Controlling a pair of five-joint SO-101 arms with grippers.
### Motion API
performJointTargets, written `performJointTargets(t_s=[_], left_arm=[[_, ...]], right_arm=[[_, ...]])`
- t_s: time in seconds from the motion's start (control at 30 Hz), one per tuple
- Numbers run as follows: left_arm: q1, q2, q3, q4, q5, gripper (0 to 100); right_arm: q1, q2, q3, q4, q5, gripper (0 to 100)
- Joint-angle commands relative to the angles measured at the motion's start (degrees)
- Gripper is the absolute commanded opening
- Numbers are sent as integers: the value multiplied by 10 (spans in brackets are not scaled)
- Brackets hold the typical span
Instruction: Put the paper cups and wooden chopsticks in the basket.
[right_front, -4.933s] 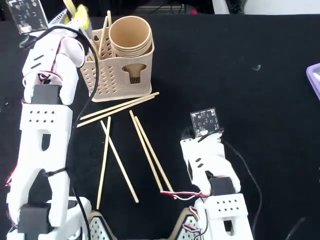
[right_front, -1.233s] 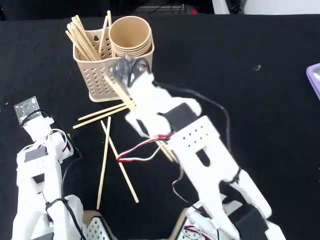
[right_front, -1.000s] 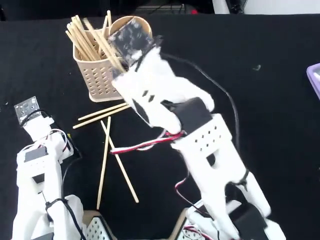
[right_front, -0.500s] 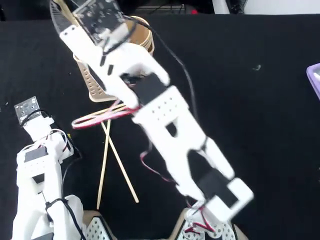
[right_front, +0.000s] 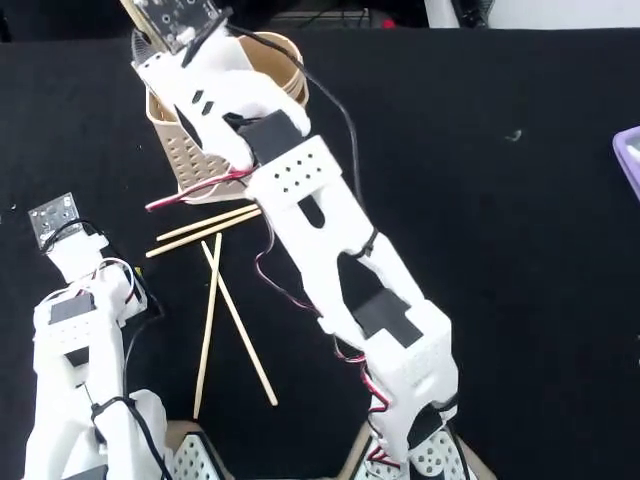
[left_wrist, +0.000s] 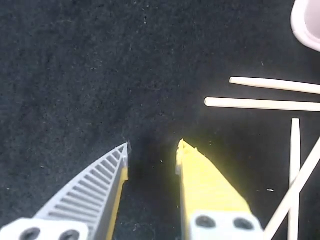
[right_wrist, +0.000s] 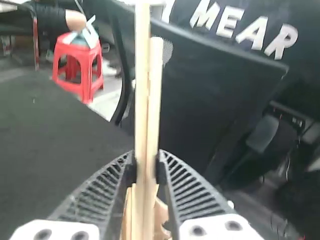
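The right gripper (right_wrist: 145, 161) has its fingers clamped on a pair of wooden chopsticks (right_wrist: 144, 90), which stand upright between the pads and rise well past the fingertips. In the high view this arm stretches across the black table (right_front: 500, 250) to the basket (right_front: 195, 160), so the fingers sit right over the basket's open top. The stacked paper cups (right_front: 288, 52) stand in the basket just to one side of those fingers, partly hidden by the arm. The left gripper (left_wrist: 152, 146) hangs low over the table with its fingers spread and only bare cloth in the gap between them. Two loose chopsticks (left_wrist: 260, 103) lie side by side a little beyond the yellow finger's tip, on its outer side and clear of it. Two crossed chopsticks (left_wrist: 295, 170) lie alongside that same finger.
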Motion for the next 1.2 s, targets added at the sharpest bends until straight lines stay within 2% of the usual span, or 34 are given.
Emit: performJointTargets(t_s=[0.0,0.1,0.27,0.37,0.53,0.67,0.8,0.9,0.93,1.03,1.17], left_arm=[[23,-7,-3,-10,6,159],[33,-8,0,-10,6,159],[32,-7,0,-10,6,159],[31,-7,0,-10,6,159],[29,-11,0,-10,6,159],[29,-7,0,-10,6,162],[29,-8,-1,-10,6,163],[32,-11,-7,-7,4,163],[32,-13,-13,-6,4,163],[29,-7,-62,13,1,164],[29,-5,-142,54,-35,164]], right_arm=[[11,-8,-55,51,-43,108],[11,-8,-71,73,-73,109],[11,-13,-81,76,-75,108],[11,-30,-108,121,-72,107],[18,-92,-175,340,-71,107],[60,-137,-216,522,-71,106],[136,-154,-224,616,-70,105],[188,-160,-222,656,-71,33],[207,-167,-215,656,-73,5],[256,-212,-146,655,-73,9],[261,-326,19,652,-68,11]])
